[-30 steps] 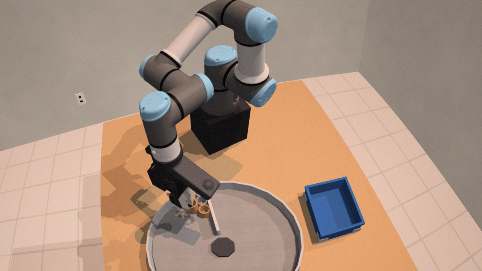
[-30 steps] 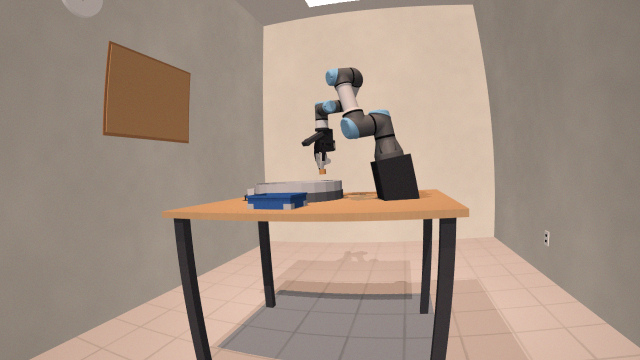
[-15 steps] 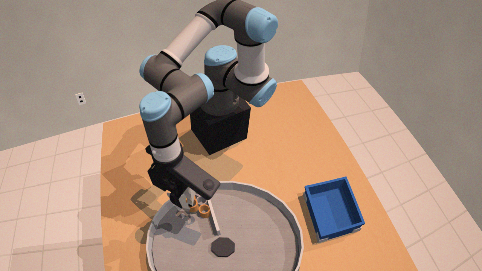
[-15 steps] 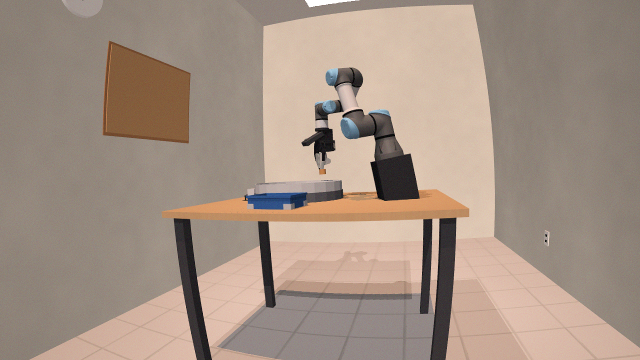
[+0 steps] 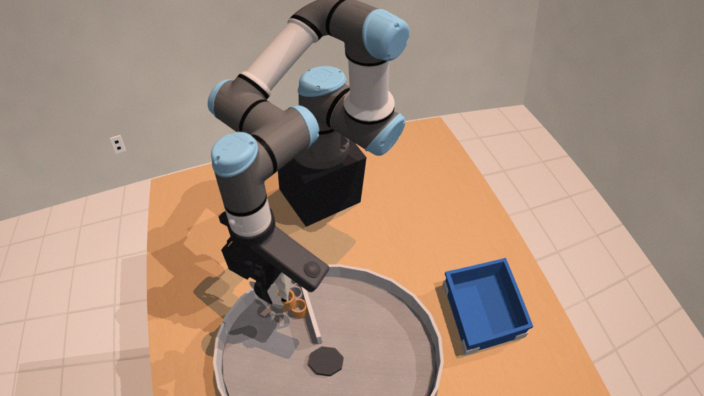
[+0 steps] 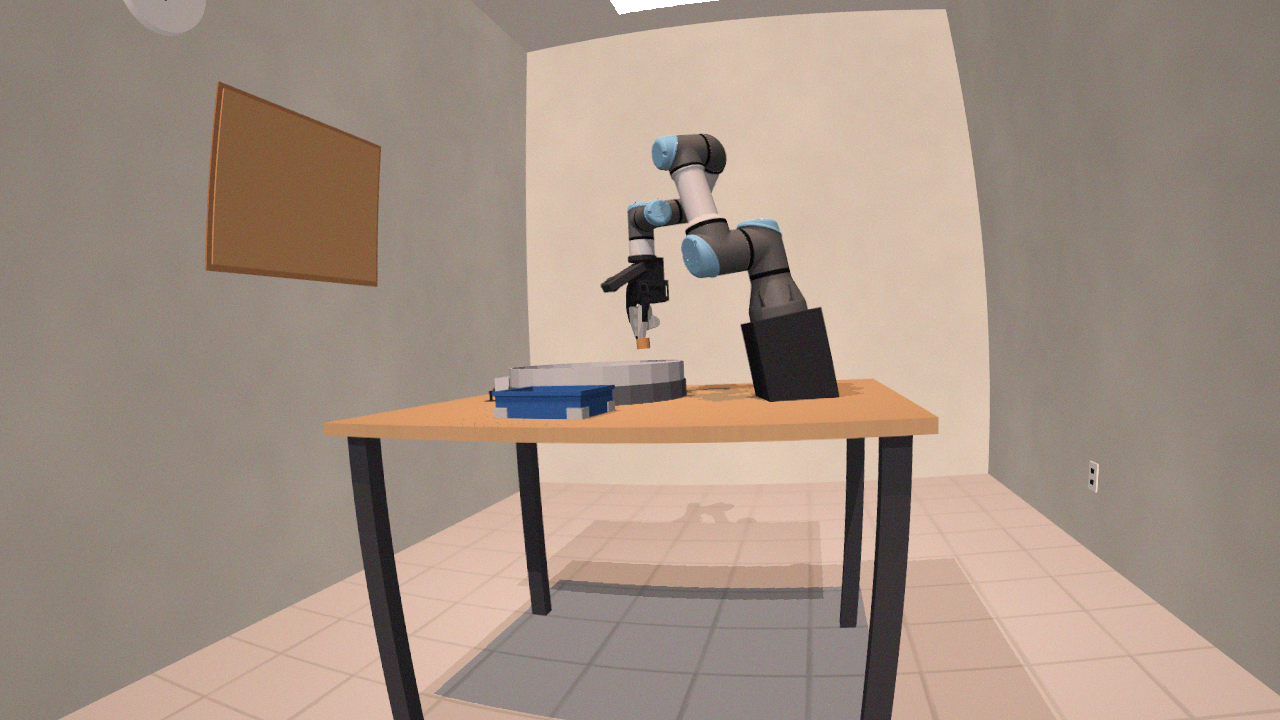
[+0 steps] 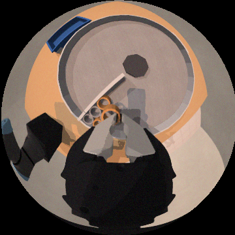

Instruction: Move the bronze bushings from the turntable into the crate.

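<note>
The dark two-jaw gripper with pale fingers point(image 5: 281, 298) point(image 6: 640, 333) is closed on the wall of a short orange-bronze bushing point(image 5: 292, 301) point(image 6: 643, 342) point(image 7: 111, 106), held above the turntable's left far part, its hole's axis roughly upright. Just below, another bronze bushing point(image 5: 298, 314) point(image 7: 104, 97) stands by the pale straight bar point(image 5: 311, 315) point(image 7: 104, 92). Seen from the top view, the open blue rectangular crate point(image 5: 484, 340) point(image 6: 554, 402) point(image 7: 66, 34) lies well apart to the right, beyond the grey round turntable's raised rim point(image 5: 439, 339) point(image 6: 595, 374) point(image 7: 191, 75). The carry should therefore run rightward, high enough to cross that rim.
</note>
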Controlling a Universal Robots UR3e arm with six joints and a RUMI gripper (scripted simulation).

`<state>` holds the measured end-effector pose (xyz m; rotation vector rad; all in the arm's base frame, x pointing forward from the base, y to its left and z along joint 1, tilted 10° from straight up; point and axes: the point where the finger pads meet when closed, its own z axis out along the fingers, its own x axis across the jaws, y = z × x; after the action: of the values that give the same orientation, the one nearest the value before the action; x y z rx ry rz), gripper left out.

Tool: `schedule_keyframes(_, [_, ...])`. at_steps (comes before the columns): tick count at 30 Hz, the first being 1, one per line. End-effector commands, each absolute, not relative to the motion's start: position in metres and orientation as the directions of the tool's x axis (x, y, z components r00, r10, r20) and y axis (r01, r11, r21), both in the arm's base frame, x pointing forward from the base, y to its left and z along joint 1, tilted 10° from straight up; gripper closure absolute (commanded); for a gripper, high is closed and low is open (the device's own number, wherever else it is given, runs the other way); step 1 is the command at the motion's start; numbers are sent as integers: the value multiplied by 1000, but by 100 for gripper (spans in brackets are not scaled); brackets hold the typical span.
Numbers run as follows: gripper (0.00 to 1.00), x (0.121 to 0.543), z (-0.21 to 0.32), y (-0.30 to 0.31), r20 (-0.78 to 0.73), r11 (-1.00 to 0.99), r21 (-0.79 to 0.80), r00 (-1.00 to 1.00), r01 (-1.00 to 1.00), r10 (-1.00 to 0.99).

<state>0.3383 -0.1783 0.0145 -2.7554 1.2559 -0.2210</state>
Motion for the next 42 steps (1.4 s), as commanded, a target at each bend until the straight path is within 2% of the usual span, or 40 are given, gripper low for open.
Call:
schedule_keyframes(1, [100,340,16,-174,91,-653,-155,648,-741,-756])
schedule_keyframes(16, [100,349,18,-143,91,-653,-155,648,-741,-756])
schedule_keyframes(42, [100,372,26,-56,91,-653,-155,648,-741,-756])
